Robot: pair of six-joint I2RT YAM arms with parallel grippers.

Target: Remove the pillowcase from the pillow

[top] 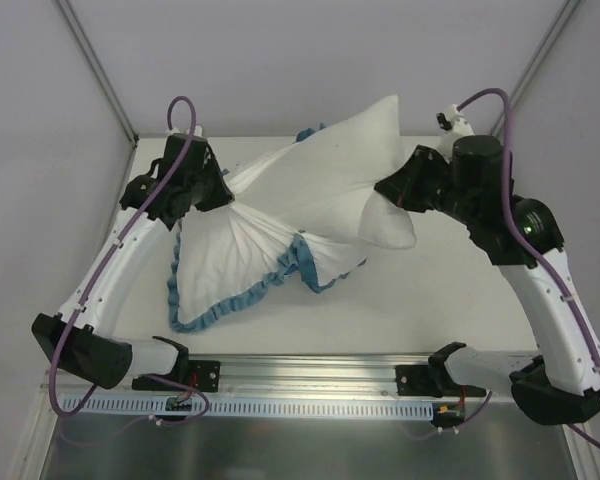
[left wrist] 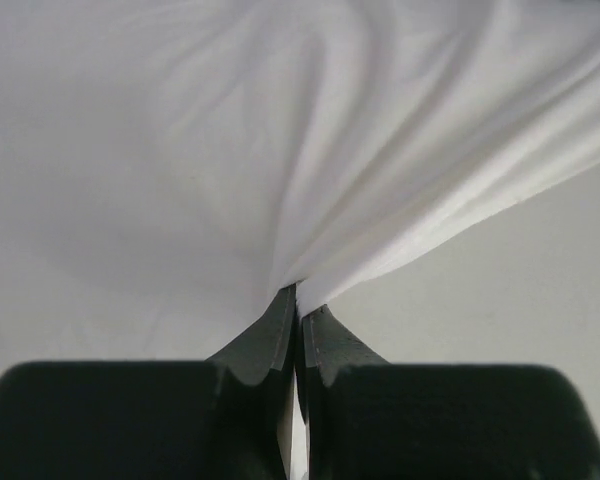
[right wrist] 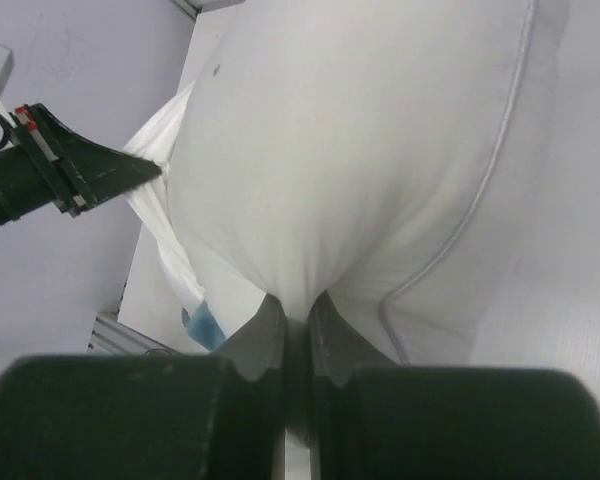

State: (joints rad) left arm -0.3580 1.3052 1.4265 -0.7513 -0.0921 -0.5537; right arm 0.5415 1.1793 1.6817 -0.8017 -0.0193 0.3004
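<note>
- the smooth white table (top: pixel 450 300) gives cloth little drag; pale walls (top: pixel 280 60) stand close around it.
- the pillow (top: pixel 355 185), plump, light and squashy, hangs tilted over the far middle; the right gripper (right wrist: pixel 298 300) is pinched together on the middle of its right end.
- the pillowcase (top: pixel 230 260), taut and turned white side out, stretches leftward from it, perhaps caught on one end.
- the left gripper (left wrist: pixel 298 300) is clamped on gathered cloth; bunched folds near the teal ruffle (top: pixel 215 315) hold best.

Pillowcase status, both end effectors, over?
Left end effector shut on pillowcase. Right end effector shut on pillow. Pillowcase white side out, pulled taut, not clear of pillow. No obstruction seen.
</note>
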